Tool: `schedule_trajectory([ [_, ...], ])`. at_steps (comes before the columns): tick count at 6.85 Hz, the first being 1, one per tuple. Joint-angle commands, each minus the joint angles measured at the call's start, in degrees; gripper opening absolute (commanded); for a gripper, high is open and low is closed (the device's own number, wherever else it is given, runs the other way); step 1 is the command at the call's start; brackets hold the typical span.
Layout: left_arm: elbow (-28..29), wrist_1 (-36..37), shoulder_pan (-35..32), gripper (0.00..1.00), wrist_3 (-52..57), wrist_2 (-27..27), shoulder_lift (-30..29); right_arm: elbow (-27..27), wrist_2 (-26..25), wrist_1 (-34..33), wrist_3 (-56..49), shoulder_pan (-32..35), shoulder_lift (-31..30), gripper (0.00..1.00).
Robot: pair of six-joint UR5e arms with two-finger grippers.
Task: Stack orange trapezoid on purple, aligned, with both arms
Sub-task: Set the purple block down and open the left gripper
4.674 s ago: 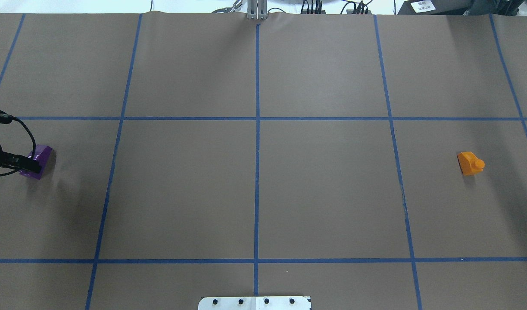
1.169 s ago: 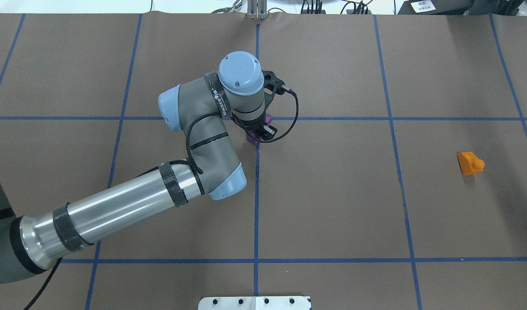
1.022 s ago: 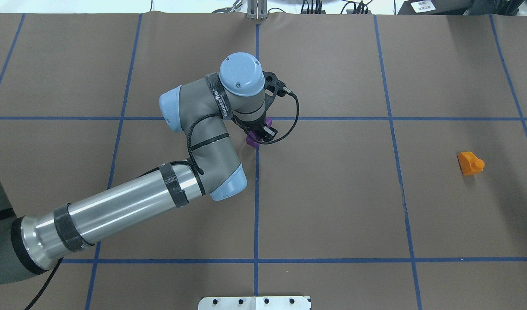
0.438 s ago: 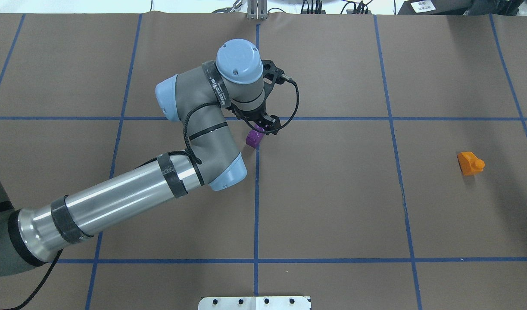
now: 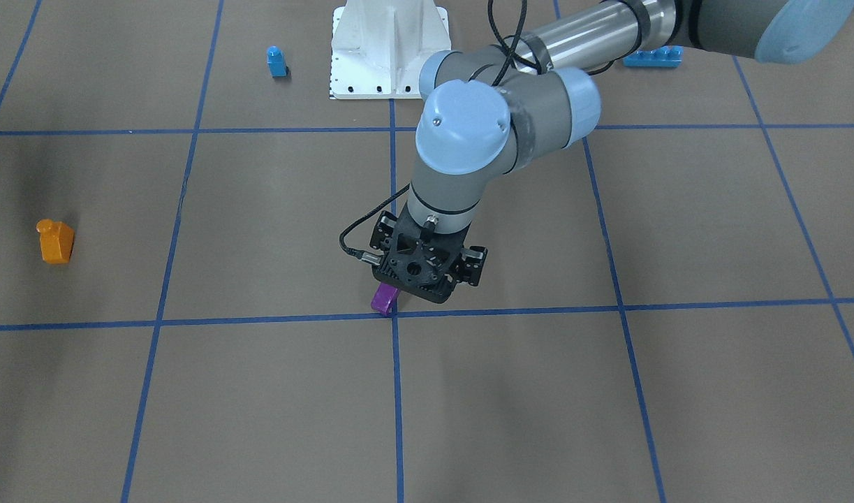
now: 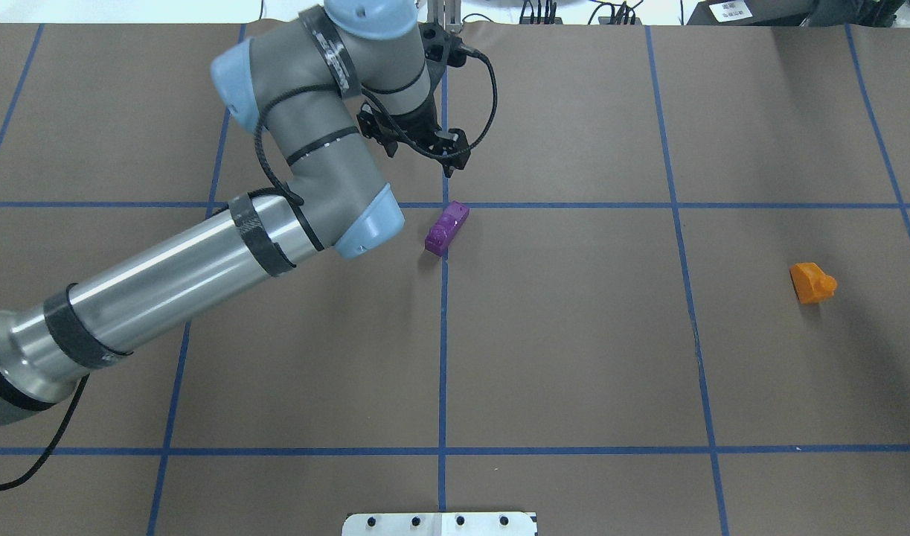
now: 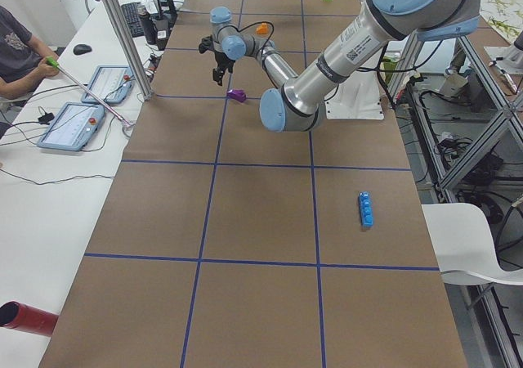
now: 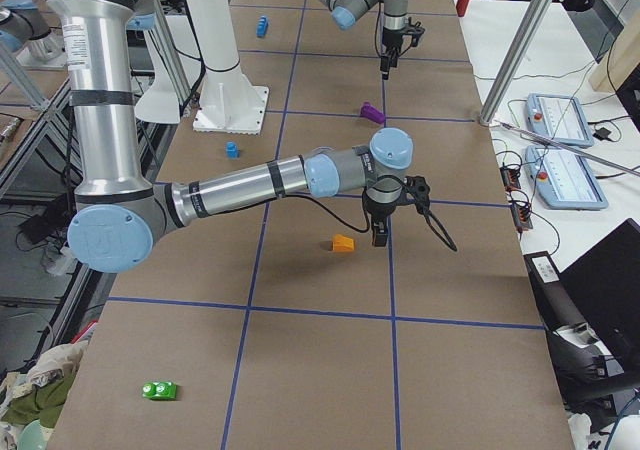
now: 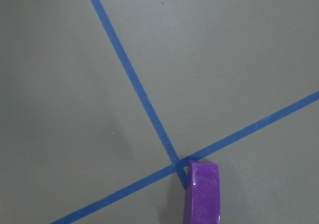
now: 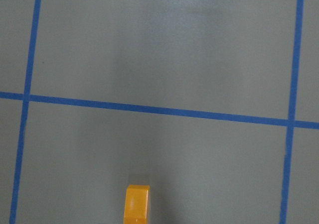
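A: Left fingers (image 6: 446, 155) spread, hanging above the purple brick (image 6: 446, 229), free on the worktop (image 6: 574, 335)
B: Orange brick (image 8: 343, 243) near the right fingers (image 8: 381, 232); they're open. Grabbing it comes next, I reckon

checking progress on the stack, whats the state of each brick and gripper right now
purple brick: resting on the table at the tape crossing, not gripped.
orange trapezoid: on the table, far from the purple brick, not stacked, not gripped.
left gripper: open, empty, clear of the purple brick.
right gripper: near the orange trapezoid, apart from it; open.
small blue brick: on the table, untouched.
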Motion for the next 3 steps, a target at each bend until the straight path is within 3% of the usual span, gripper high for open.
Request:
schedule_trajectory([
  [1, -14.3, 10.5, -3.7, 1.0, 3.8, -0.5, 7.0, -0.6, -4.6, 17.7, 13.6, -8.9, -5.3, 1.0],
  [3, -24.6, 11.0, -8.2, 1.0, 10.8, -0.6, 18.5, -1.1, -4.7, 21.9, 16.4, -12.8, -8.0, 1.0],
])
